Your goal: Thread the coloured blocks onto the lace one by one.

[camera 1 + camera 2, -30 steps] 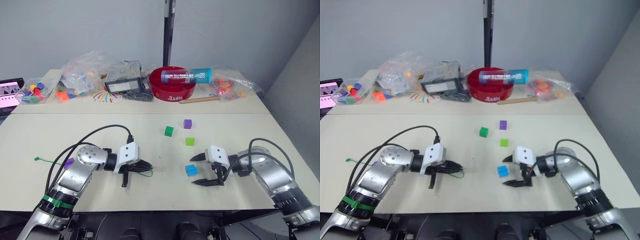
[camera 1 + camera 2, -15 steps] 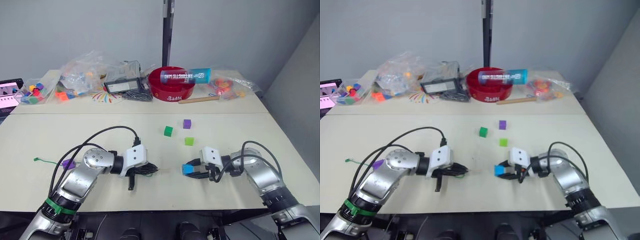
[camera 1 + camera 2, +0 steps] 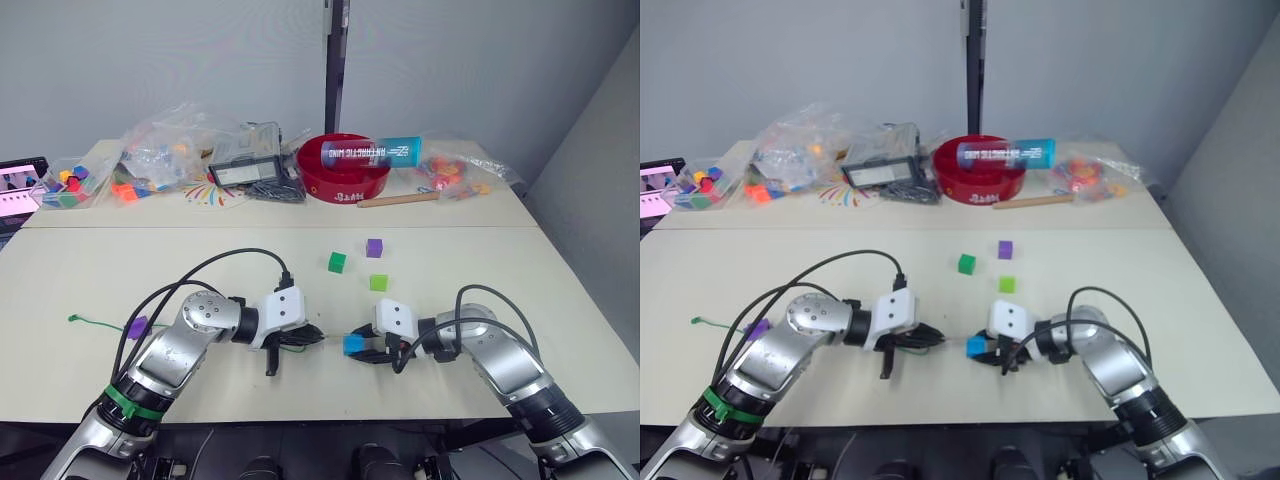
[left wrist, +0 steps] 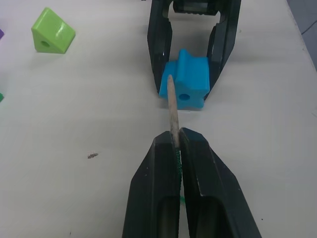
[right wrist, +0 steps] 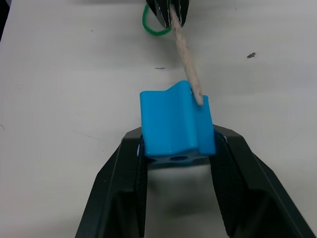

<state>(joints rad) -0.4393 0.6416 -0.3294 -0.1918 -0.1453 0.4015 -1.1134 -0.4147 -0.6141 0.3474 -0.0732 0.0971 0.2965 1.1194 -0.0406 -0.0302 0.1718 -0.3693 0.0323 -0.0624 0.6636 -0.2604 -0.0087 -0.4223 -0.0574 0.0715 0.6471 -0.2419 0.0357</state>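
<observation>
My left gripper [image 3: 316, 336] is shut on the lace [image 4: 172, 106], gripping just behind its pale stiff tip. The green string trails left across the table to its end [image 3: 75, 319], with a purple block [image 3: 138, 326] sitting on it. My right gripper [image 3: 360, 348] is shut on the blue block [image 5: 176, 124] and holds it facing the left gripper. The tip lies against the block's top edge, beside its hole [image 4: 184, 96], not inside it. A dark green block [image 3: 337, 262], another purple block [image 3: 374, 247] and a light green block [image 3: 378, 283] lie loose just beyond.
On the far table stand a red bowl [image 3: 345, 175] with a blue tube across it, a wooden stick [image 3: 400, 200], a black device [image 3: 245, 170], clear bags of mixed pieces [image 3: 160, 150] and a tablet [image 3: 20, 185] at the far left.
My right gripper has closed on the blue block and carried it left. My left gripper has moved right with the lace, so tip and block now meet.
</observation>
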